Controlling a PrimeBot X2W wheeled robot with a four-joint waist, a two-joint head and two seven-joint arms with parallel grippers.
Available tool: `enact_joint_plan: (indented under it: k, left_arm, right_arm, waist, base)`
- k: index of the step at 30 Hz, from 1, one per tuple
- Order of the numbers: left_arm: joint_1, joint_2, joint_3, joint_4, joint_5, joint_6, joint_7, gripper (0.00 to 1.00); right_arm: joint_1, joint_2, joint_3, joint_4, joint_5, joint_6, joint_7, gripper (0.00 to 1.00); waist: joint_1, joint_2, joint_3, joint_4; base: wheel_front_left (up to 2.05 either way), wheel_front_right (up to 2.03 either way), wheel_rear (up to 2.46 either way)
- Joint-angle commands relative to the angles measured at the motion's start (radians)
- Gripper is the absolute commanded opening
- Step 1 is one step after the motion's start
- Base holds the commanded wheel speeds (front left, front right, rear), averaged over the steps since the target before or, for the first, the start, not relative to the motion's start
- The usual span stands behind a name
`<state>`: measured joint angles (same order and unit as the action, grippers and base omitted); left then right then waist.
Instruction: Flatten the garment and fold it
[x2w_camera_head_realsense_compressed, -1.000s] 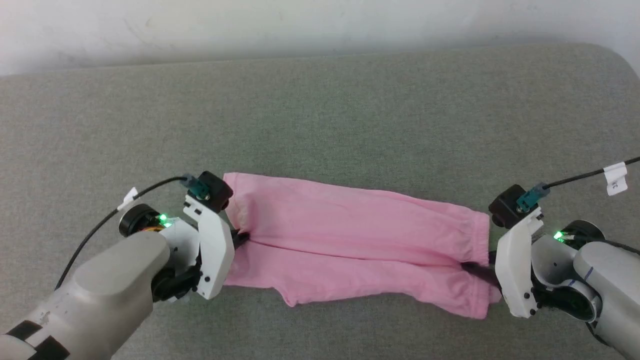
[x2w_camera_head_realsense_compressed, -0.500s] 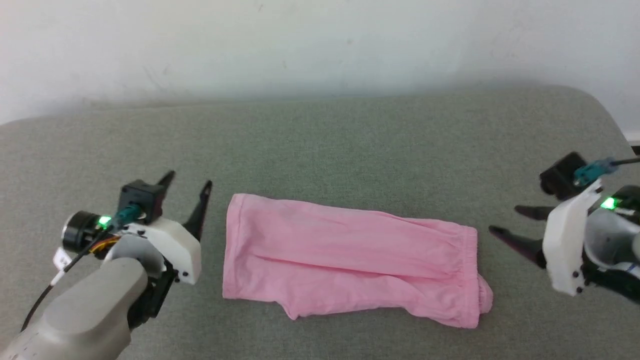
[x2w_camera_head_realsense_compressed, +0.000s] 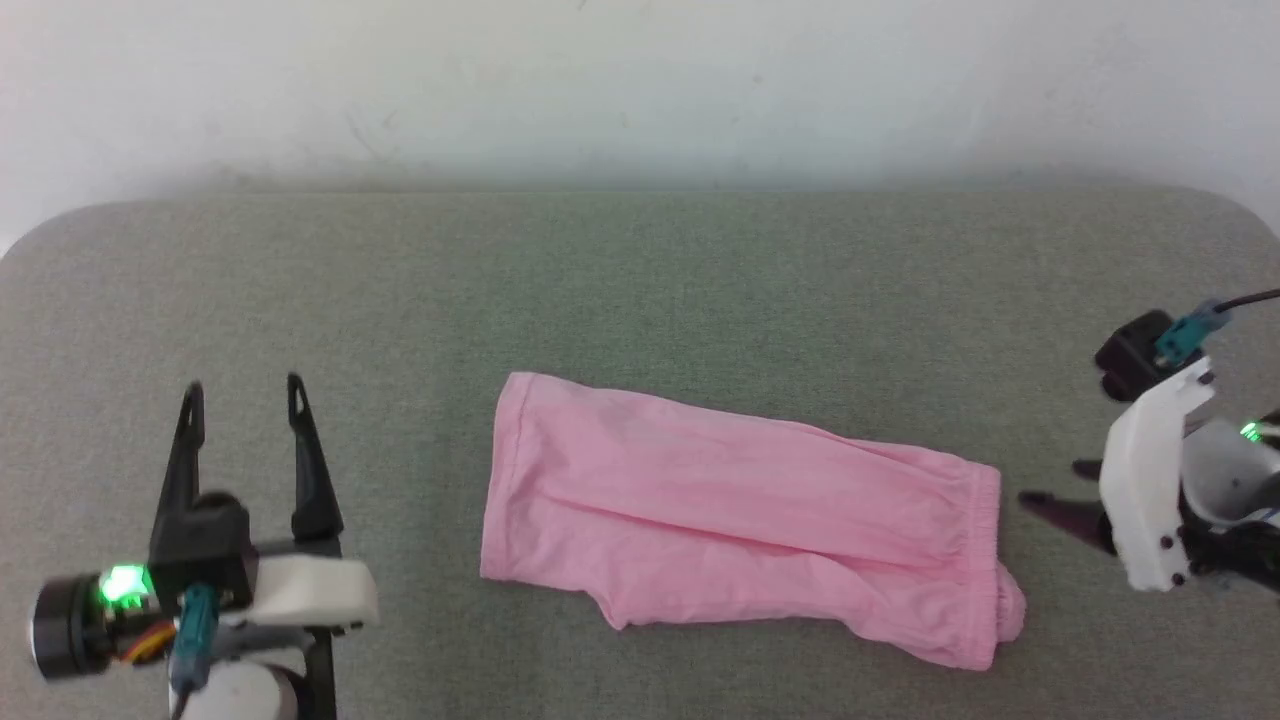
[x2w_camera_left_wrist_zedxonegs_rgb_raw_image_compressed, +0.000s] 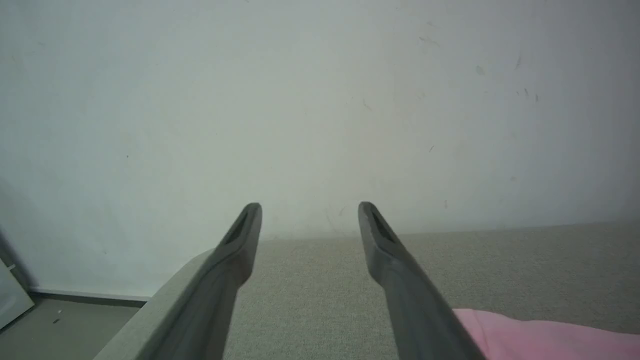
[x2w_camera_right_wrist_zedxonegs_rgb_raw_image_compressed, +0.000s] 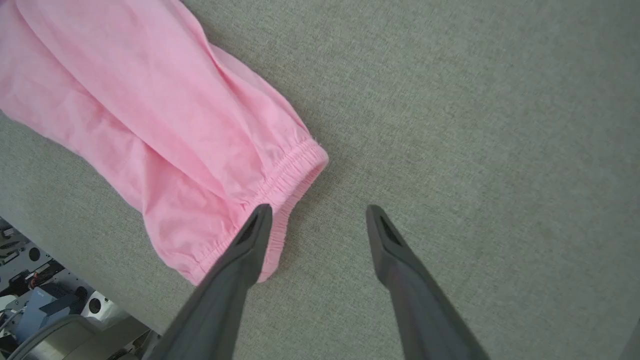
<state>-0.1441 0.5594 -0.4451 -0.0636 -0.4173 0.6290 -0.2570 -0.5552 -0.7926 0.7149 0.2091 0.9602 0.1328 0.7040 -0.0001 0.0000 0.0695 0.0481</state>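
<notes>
The garment (x2w_camera_head_realsense_compressed: 740, 520), light pink shorts, lies folded lengthwise on the grey cloth-covered table (x2w_camera_head_realsense_compressed: 640, 290), leg hem at the left end and gathered waistband (x2w_camera_head_realsense_compressed: 985, 520) at the right. My left gripper (x2w_camera_head_realsense_compressed: 243, 390) stands open well to the left of it, fingers pointing toward the wall, nothing between them. My right gripper (x2w_camera_head_realsense_compressed: 1055, 483) is open just off the waistband end, fingers pointing at it. In the right wrist view the right gripper (x2w_camera_right_wrist_zedxonegs_rgb_raw_image_compressed: 318, 210) hovers beside the waistband (x2w_camera_right_wrist_zedxonegs_rgb_raw_image_compressed: 295, 170), empty. In the left wrist view the left gripper (x2w_camera_left_wrist_zedxonegs_rgb_raw_image_compressed: 308, 207) faces the wall, with the garment (x2w_camera_left_wrist_zedxonegs_rgb_raw_image_compressed: 540, 340) at the lower right.
A pale wall (x2w_camera_head_realsense_compressed: 640, 80) runs behind the table's far edge. The table's rounded corners show at the far left and far right. In the right wrist view the table's near edge (x2w_camera_right_wrist_zedxonegs_rgb_raw_image_compressed: 75, 270) drops to robot hardware (x2w_camera_right_wrist_zedxonegs_rgb_raw_image_compressed: 40, 310) below.
Both grippers have let go of the garment's ends, opened and drawn back; the left has swung to point at the wall. The head camera has tilted up. The garment lies still.
</notes>
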Motion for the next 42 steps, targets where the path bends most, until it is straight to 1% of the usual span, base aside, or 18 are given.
enact_joint_plan:
  k: [1, 5, 10, 14, 18, 19, 20, 21, 25, 29, 32, 36, 40, 42]
  left_arm:
    - [0.031, -0.022, 0.024, -0.015, 0.023, 0.002, -0.005, 1.0]
    - [0.124, -0.108, 0.11, -0.046, 0.106, -0.041, -0.005, 1.0]
    - [0.168, -0.203, 0.185, -0.049, 0.187, -0.116, -0.005, 1.0]
    - [0.181, -0.257, 0.229, -0.041, 0.243, -0.177, -0.005, 1.0]
    - [0.191, -0.294, 0.26, -0.041, 0.286, -0.24, -0.005, 1.0]
    - [0.193, -0.301, 0.268, -0.039, 0.294, -0.253, -0.005, 1.0]
    - [0.195, -0.307, 0.275, -0.039, 0.303, -0.266, -0.005, 1.0]
    - [0.198, -0.313, 0.282, -0.039, 0.311, -0.277, -0.005, 1.0]
    - [0.205, -0.33, 0.305, -0.032, 0.341, -0.31, -0.005, 1.0]
    - [0.211, -0.34, 0.323, -0.027, 0.368, -0.322, -0.005, 1.0]
    - [0.218, -0.344, 0.328, -0.023, 0.384, -0.329, -0.005, 1.0]
    - [0.23, -0.346, 0.327, -0.016, 0.398, -0.336, -0.005, 1.0]
    - [0.242, -0.347, 0.322, -0.009, 0.409, -0.335, -0.005, 1.0]
    - [0.247, -0.347, 0.319, -0.006, 0.413, -0.333, -0.005, 1.0]
  right_arm:
    - [0.022, 0.021, -0.006, 0.011, 0.005, -0.002, 0.008, 1.0]
    - [0.052, 0.085, -0.029, 0.066, 0.005, -0.002, 0.028, 1.0]
    - [0.097, 0.161, -0.045, 0.163, -0.024, -0.002, 0.006, 1.0]
    - [0.13, 0.217, -0.043, 0.226, -0.03, -0.002, -0.022, 1.0]
    - [0.147, 0.238, -0.018, 0.243, -0.037, -0.002, -0.036, 1.0]
    - [0.145, 0.239, -0.017, 0.243, -0.04, -0.002, -0.046, 0.75]
    - [0.143, 0.239, -0.015, 0.244, -0.041, -0.002, -0.055, 0.03]
    - [0.14, 0.238, -0.013, 0.243, -0.04, -0.002, -0.059, 0.0]
    - [0.118, 0.224, -0.011, 0.231, -0.038, -0.002, -0.088, 0.0]
    - [0.093, 0.191, 0.0, 0.2, -0.039, -0.002, -0.103, 0.0]
    - [0.078, 0.142, 0.008, 0.169, -0.04, -0.002, -0.102, 0.0]
    - [0.068, 0.055, -0.003, 0.139, -0.039, -0.002, -0.09, 0.0]
    - [0.076, -0.04, -0.021, 0.131, -0.042, -0.002, -0.064, 0.0]
    - [0.084, -0.074, -0.031, 0.131, -0.042, -0.002, -0.051, 0.0]
  waist:
    - [0.0001, 0.0, 0.009, 0.01]
    - [0.0001, 0.0, 0.028, 0.029]
    - [0.0001, 0.0, 0.051, 0.056]
    - [0.0001, 0.0, 0.062, 0.068]
    - [0.0001, 0.0, 0.064, 0.068]
    - [0.0001, 0.0, 0.062, 0.067]
    - [0.0001, 0.0, 0.06, 0.066]
    - [0.0001, 0.0, 0.057, 0.064]
    - [0.0001, 0.0, 0.049, 0.057]
    - [0.0001, 0.0, 0.038, 0.049]
    - [0.0001, 0.0, 0.027, 0.043]
    - [0.0001, 0.0, 0.014, 0.035]
    - [0.0001, 0.0, -0.003, 0.027]
    - [0.0001, 0.0, -0.01, 0.025]
  base:
    - [0.0, 0.0, 0.0]
    - [0.0, 0.0, 0.0]
    - [0.0, 0.0, 0.0]
    - [0.0, 0.0, 0.0]
    - [0.0, 0.0, 0.0]
    - [0.0, 0.0, 0.0]
    - [0.0, 0.0, 0.0]
    - [0.0, 0.0, 0.0]
    - [0.0, 0.0, 0.0]
    - [0.0, 0.0, 0.0]
    - [0.0, 0.0, 0.0]
    - [0.0, 0.0, 0.0]
    - [0.0, 0.0, 0.0]
    - [0.0, 0.0, 0.0]
